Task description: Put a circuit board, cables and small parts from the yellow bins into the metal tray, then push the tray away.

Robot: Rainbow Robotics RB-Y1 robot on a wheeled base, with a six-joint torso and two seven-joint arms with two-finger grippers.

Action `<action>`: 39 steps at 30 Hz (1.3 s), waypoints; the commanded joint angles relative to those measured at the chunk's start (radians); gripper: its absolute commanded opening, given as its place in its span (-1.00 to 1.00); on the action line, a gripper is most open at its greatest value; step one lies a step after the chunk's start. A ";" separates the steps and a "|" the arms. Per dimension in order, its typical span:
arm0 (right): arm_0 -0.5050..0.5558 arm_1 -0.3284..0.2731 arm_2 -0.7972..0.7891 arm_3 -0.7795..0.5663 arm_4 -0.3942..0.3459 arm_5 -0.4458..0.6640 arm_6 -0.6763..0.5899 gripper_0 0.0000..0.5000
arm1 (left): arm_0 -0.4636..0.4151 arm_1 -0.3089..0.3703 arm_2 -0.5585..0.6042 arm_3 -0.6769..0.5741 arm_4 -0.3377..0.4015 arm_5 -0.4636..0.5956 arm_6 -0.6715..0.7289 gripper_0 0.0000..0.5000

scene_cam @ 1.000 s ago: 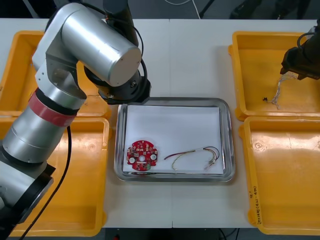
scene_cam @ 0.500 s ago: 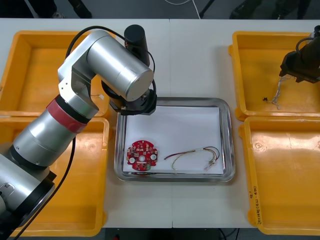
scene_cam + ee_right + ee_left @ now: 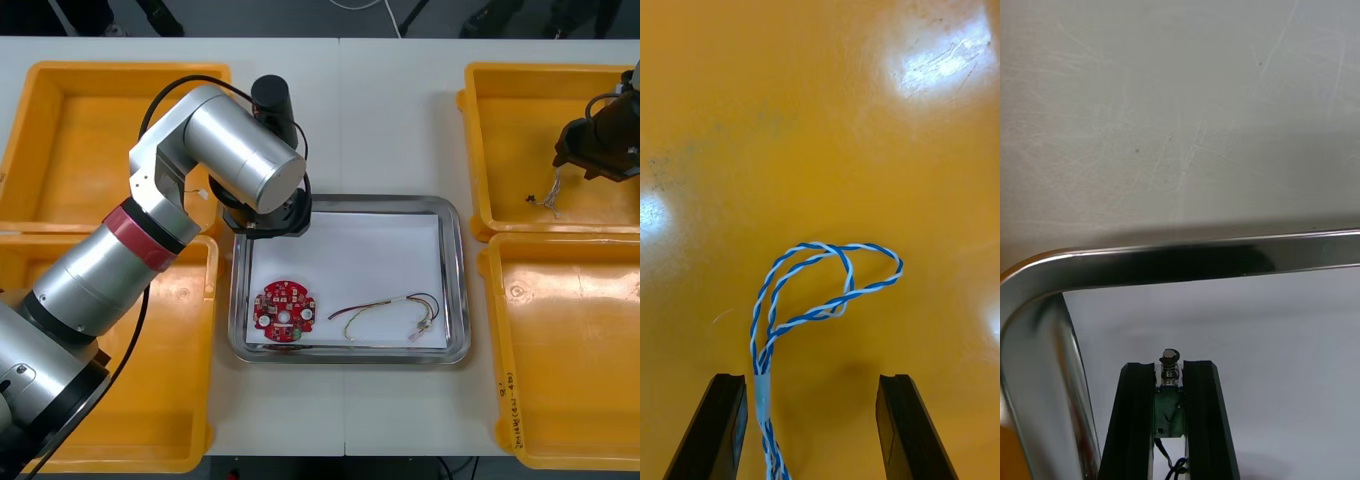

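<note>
My left gripper (image 3: 1171,369) is shut on a small metal part (image 3: 1171,357) and hangs just inside the far left corner of the metal tray (image 3: 1187,259). In the front view its wrist (image 3: 268,215) covers that corner. The white-lined tray (image 3: 455,215) holds a round red circuit board (image 3: 284,311) and a red and yellow cable (image 3: 390,312). My right gripper (image 3: 812,427) is open low over the far right yellow bin (image 3: 520,110). A twisted blue and white cable (image 3: 820,292) lies looped on the bin floor, and its tail runs between the fingers close to one finger (image 3: 719,424).
Two yellow bins (image 3: 60,140) (image 3: 170,400) flank the tray on the left, and a near right bin (image 3: 570,350) sits beside it on the right. A small dark part (image 3: 528,198) lies in the far right bin by the cable (image 3: 552,195).
My left arm has shifted only slightly at the tray's far left corner. My right gripper has shifted slightly nearer within the far right bin.
</note>
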 commanded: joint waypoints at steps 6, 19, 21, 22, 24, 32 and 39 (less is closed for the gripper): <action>-0.056 -0.001 -0.046 -0.003 -0.011 -0.014 0.012 1.00 | 0.017 0.033 -0.055 -0.016 0.017 -0.057 0.096 -0.99; -0.021 0.035 -0.029 -0.003 0.016 -0.012 0.023 1.00 | 0.017 0.034 -0.057 -0.053 0.028 -0.055 0.138 1.00; -0.021 0.041 -0.024 -0.004 0.027 -0.012 0.023 1.00 | 0.017 0.037 -0.057 -0.065 0.031 -0.051 0.147 1.00; -0.021 0.042 -0.023 -0.003 0.030 -0.012 0.024 1.00 | 0.017 0.037 -0.057 -0.071 0.034 -0.046 0.150 1.00; -0.020 0.044 -0.020 -0.004 0.038 -0.012 0.024 1.00 | 0.017 0.040 -0.057 -0.085 0.040 -0.035 0.156 1.00; 0.005 0.047 -0.009 -0.004 0.053 -0.020 0.043 1.00 | 0.016 0.096 -0.044 -0.214 0.046 0.052 0.155 1.00; 0.013 0.047 -0.006 -0.003 0.050 -0.031 0.055 -0.47 | 0.016 0.160 0.025 -0.286 0.123 0.087 0.141 1.00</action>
